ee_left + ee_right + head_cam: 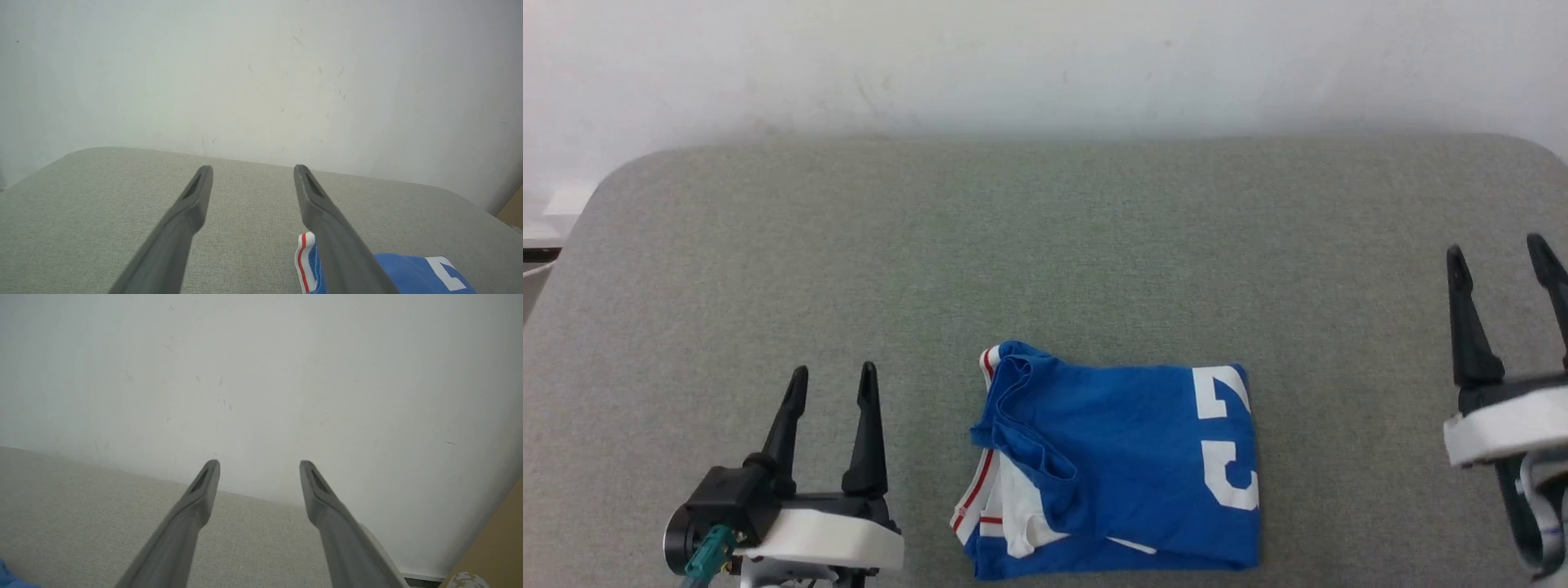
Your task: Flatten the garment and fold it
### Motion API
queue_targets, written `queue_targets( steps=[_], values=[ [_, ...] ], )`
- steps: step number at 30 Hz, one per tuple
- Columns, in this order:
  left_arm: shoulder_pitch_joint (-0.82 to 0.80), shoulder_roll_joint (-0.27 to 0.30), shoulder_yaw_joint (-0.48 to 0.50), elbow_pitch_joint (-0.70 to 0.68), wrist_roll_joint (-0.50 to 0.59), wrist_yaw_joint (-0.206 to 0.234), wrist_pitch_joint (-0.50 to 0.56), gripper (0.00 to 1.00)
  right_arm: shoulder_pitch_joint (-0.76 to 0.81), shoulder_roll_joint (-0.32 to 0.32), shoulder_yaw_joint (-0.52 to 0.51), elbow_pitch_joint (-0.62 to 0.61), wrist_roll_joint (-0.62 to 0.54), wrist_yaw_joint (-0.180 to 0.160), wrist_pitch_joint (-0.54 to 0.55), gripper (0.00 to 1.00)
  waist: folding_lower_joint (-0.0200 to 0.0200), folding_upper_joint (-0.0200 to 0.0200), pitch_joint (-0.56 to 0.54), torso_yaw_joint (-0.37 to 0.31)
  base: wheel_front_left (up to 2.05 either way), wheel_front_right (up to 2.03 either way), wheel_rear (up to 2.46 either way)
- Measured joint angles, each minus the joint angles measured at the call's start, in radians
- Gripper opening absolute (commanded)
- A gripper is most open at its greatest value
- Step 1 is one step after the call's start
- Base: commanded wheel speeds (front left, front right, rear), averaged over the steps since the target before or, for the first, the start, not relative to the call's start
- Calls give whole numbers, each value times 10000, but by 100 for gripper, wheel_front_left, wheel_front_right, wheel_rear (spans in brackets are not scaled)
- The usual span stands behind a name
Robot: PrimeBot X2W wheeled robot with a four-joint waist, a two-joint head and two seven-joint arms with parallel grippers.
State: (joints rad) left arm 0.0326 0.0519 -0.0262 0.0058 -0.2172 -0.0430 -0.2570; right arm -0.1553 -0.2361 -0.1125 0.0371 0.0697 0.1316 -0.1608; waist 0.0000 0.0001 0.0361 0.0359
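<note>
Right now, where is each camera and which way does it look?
Head view: on the head, looking down at the folded T-shirt on the grey table; left tool and right tool show, open.
Left wrist view: on that wrist, looking along its fingers at the white wall.
Right wrist view: likewise, past its own fingers.
Shared: head and left wrist views show the T-shirt.

Garment point(1111, 457) print partly hidden; right end effector point(1494, 245) cropped.
</note>
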Motion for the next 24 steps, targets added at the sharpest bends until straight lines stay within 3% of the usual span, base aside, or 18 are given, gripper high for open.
queue_targets(
  steps=[7,14,18,24],
  values=[
    [5,-2,-79,-48,165,29,0,100,1392,1118,-383,-1062,-88,0,-167,100,0,0,158,-175,0,0,0],
    [2,0,-94,21,433,29,0,100,1742,1321,-249,-1294,-36,0,140,100,0,0,341,-221,0,0,0],
    [-15,0,-96,10,510,27,0,100,1864,1112,201,-1227,796,0,1743,100,0,0,512,-193,0,0,0],
    [-326,0,-173,25,500,2,0,100,1838,-19,1174,-1250,3164,0,4711,100,0,0,915,-118,0,0,0]
  ],
)
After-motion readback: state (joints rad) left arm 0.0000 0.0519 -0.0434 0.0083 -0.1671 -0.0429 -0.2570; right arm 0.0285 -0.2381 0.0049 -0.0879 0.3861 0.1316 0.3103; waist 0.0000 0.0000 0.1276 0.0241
